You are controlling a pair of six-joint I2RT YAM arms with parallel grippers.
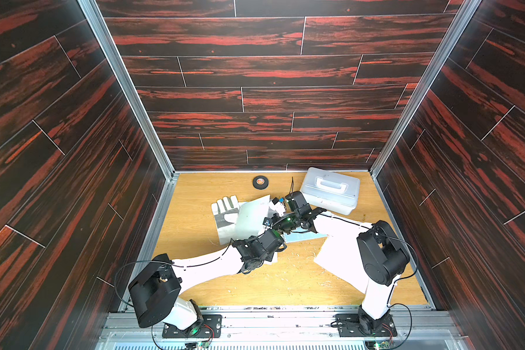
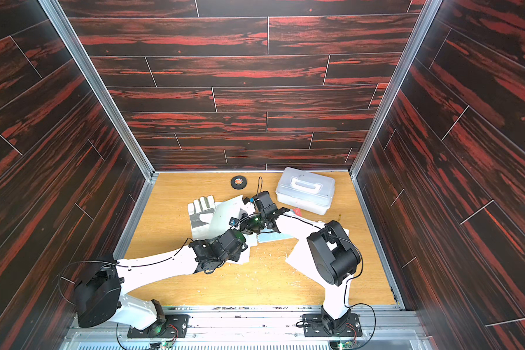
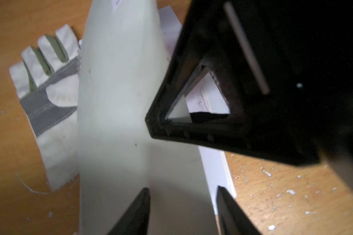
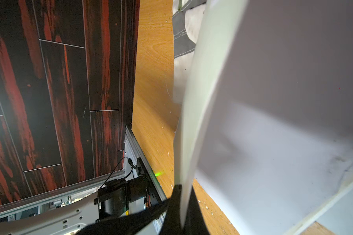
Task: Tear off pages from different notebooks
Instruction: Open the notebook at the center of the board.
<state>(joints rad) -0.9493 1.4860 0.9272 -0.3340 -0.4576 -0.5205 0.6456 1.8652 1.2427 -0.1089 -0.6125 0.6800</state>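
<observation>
A notebook's pale grey-green cover [image 1: 250,216] [image 3: 114,101] stands lifted and curved beside the glove. My right gripper [image 4: 181,203] [image 1: 278,207] is shut on that cover's edge [image 4: 194,101], with a white page [image 4: 273,132] lying behind it. My left gripper [image 3: 183,190] [image 1: 275,219] hovers close over the same cover, its fingertips [image 3: 146,193] apart with nothing pinched between them. The right gripper's black frame fills much of the left wrist view. A small notebook with teal [image 1: 300,238] [image 2: 272,238] lies partly under the arms. A loose torn page [image 1: 337,260] [image 2: 297,257] lies under the right arm.
A white-and-grey work glove [image 1: 225,212] [image 3: 49,97] lies left of the cover. A translucent plastic box with a handle [image 1: 331,189] sits back right, a black tape roll [image 1: 260,182] near the back wall. Paper scraps [image 1: 288,272] litter the wooden table.
</observation>
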